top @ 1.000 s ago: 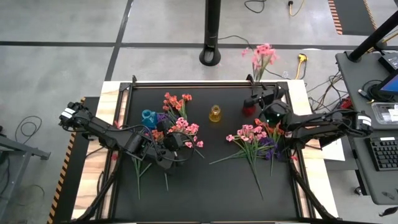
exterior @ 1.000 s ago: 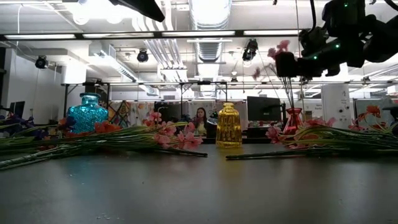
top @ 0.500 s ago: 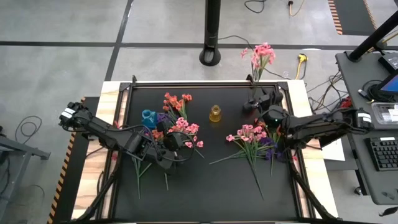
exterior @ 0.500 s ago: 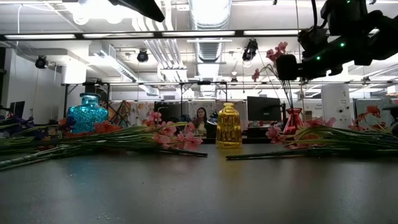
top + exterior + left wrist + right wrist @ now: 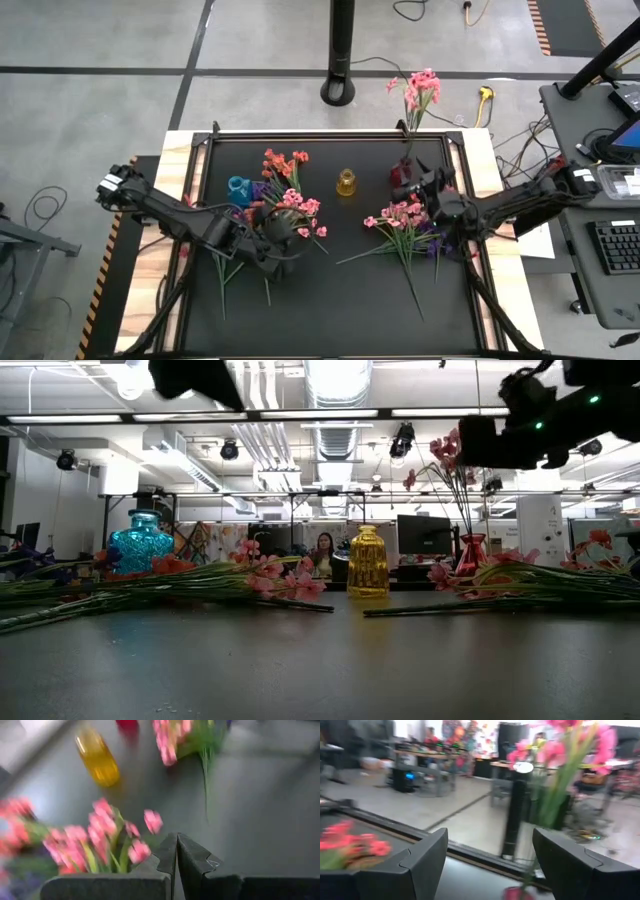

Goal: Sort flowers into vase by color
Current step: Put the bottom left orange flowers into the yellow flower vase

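A pink spray (image 5: 420,92) stands in the red vase (image 5: 401,176) at the far right; its stems lean over the table's far edge. My right gripper (image 5: 410,185) hangs open and level just near of that vase, empty; in its wrist view the gripper (image 5: 490,837) faces the stems (image 5: 560,790). A left pile lies flat on the mat with orange-red (image 5: 284,162), pink (image 5: 297,205) and purple (image 5: 260,190) flowers. My left gripper (image 5: 283,225) hovers shut above its pink blossoms (image 5: 100,840). A right pile of pink (image 5: 400,213) and purple (image 5: 432,232) flowers also lies flat.
A yellow vase (image 5: 346,183) stands mid-table and a blue vase (image 5: 238,187) at the far left, beside the left pile. The black mat (image 5: 330,300) is bare toward the near edge. A black post (image 5: 342,50) stands beyond the far edge.
My right gripper has drawn back from the red vase toward the table's near edge, staying level; the pink spray stays standing in the vase. My left gripper has rolled and tipped a little above the left pile, still shut.
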